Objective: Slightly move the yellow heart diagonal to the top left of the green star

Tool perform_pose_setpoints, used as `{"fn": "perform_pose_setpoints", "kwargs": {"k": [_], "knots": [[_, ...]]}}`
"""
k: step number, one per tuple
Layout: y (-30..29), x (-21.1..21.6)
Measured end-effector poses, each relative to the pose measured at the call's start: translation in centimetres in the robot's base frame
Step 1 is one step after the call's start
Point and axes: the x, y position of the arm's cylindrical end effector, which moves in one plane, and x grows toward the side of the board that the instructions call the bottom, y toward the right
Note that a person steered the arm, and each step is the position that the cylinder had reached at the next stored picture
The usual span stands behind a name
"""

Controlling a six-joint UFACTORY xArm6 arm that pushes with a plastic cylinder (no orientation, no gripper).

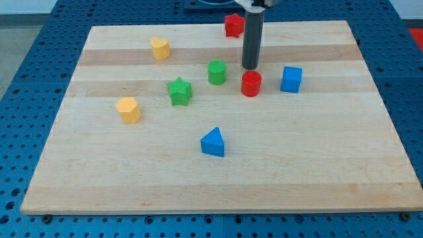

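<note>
The yellow heart (160,47) lies near the view's top left of the wooden board (304,165). The green star (179,91) lies below and to the right of it, with a clear gap between them. My tip (250,67) stands far to the right of both, just above the red cylinder (250,84) and right of the green cylinder (217,72). The rod runs up out of the view's top.
A red star (232,25) sits at the top edge, left of the rod. A blue cube (291,79) lies right of the red cylinder. A yellow-orange hexagon block (129,110) lies at the left. A blue triangle (213,142) lies lower centre.
</note>
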Motion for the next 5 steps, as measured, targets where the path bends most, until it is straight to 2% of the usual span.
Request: {"fn": "perform_pose_setpoints", "kwargs": {"k": [3,5], "knots": [[-1.0,0.0],[-4.2,0.0]]}}
